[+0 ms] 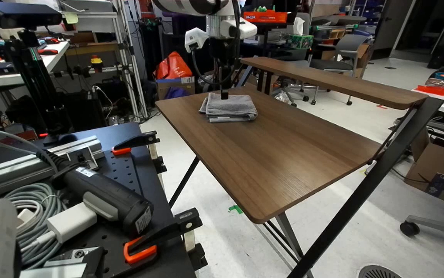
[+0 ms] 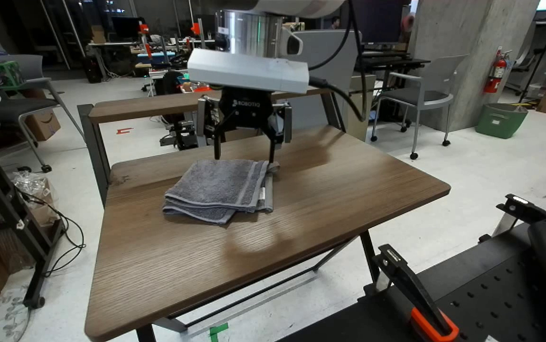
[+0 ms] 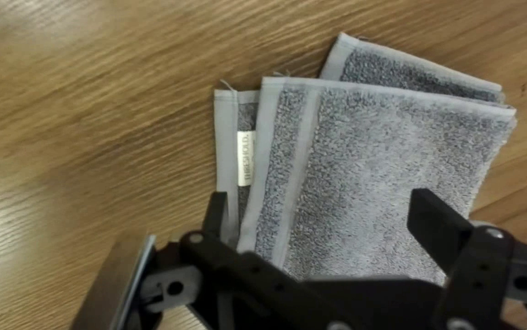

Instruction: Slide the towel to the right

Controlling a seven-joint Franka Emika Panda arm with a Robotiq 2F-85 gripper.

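You have the towel (image 2: 216,183) lying folded and flat on the table (image 2: 349,175), nearer one end of the table than the other. Its layers sit slightly out of line; a pale stripe runs beside one edge of the top layer, and on the layer jutting out there you can see a small label (image 3: 246,158). Your gripper (image 2: 244,157) is over the table, above the towel and pointing down. Condition: unclenched, fingers (image 3: 435,222) spread well apart, grasping nothing. Whether either tip touches the towel, you cannot tell from these views. Your arm (image 1: 218,27) hangs above the table, only its lower part showing in both exterior views. Note the shelf (image 1: 322,79), raised above the table along one edge. Just beside the table, and apart from it, stands a black bench (image 1: 129,166) bearing orange-handled clamps (image 1: 172,229), a black tool (image 1: 117,193) and a cable coil (image 1: 54,200). Green tape (image 1: 236,209) lies on the floor (image 1: 222,235) near the table. In an exterior view you have a chair (image 2: 408,96), a bin (image 2: 501,121) and an extinguisher (image 2: 495,76), all beyond the table and apart from it.
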